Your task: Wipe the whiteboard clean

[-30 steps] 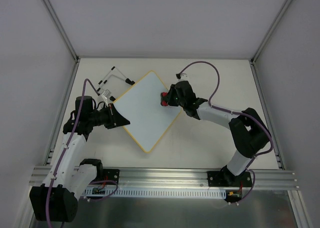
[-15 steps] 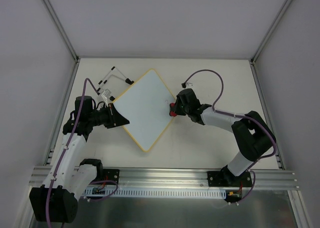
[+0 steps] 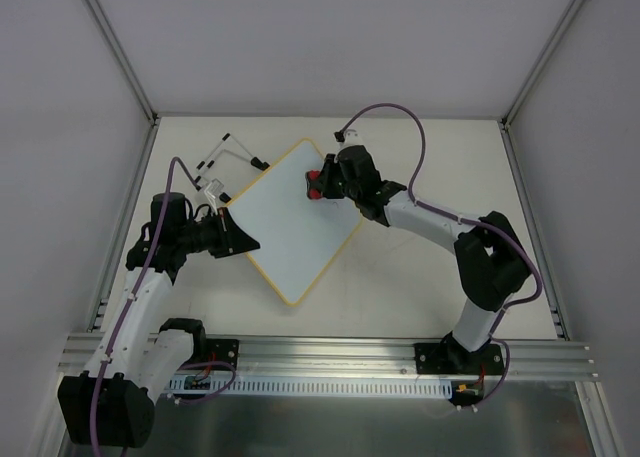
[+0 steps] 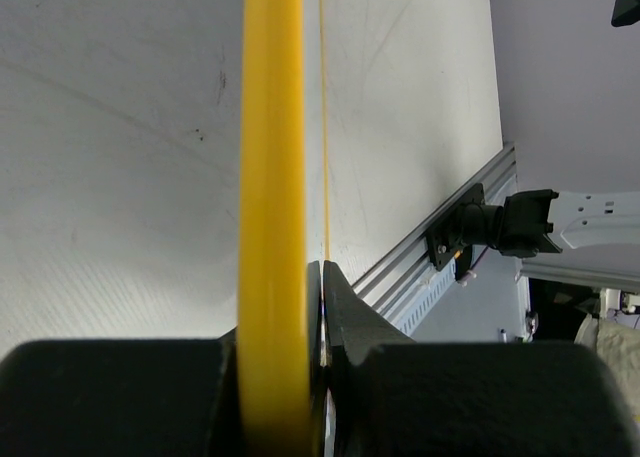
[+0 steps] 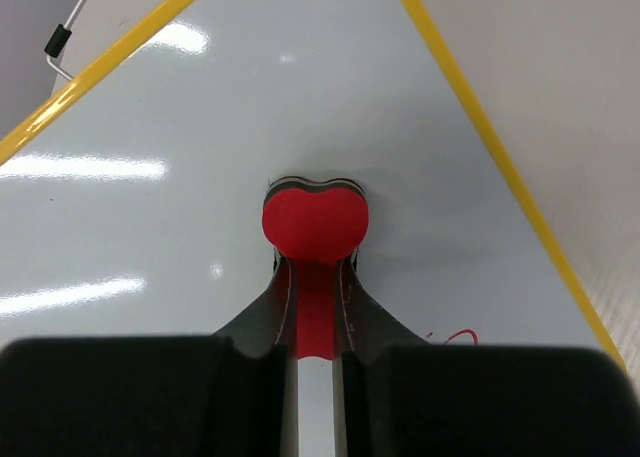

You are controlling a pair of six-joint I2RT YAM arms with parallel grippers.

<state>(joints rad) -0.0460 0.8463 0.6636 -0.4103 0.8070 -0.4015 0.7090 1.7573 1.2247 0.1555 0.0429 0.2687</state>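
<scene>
The whiteboard point(image 3: 290, 222) stands cornerwise and tilted on the worktop point(image 3: 400, 287). My left jaws are clamped on its left corner; my right jaws pinch the red eraser point(image 5: 314, 222) against its far corner.

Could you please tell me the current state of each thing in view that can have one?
whiteboard: almost blank, one small red trace left near its frame.
eraser: pinched between the fingers, set against the board near its far corner.
left gripper: shut on the whiteboard's frame.
right gripper: shut on the eraser.
wire stand: standing behind the board, held by neither gripper.
</scene>
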